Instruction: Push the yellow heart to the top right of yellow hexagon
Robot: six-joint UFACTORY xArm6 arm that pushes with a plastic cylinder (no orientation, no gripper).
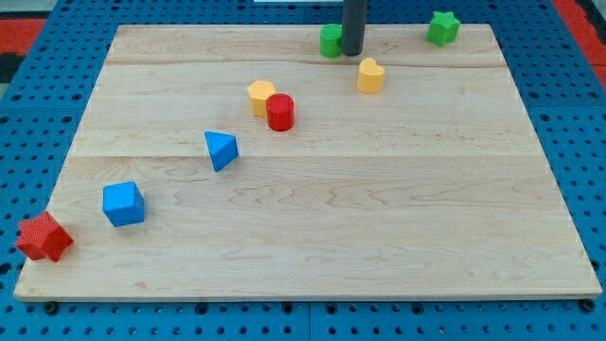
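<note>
The yellow heart lies near the view's top, right of centre. The yellow hexagon lies to its lower left, touching a red cylinder on its right side. My tip stands just up and left of the yellow heart, with a small gap between them, and right beside a green block.
A green star sits at the top right edge of the wooden board. A blue triangle, a blue cube and a red star run down toward the bottom left corner.
</note>
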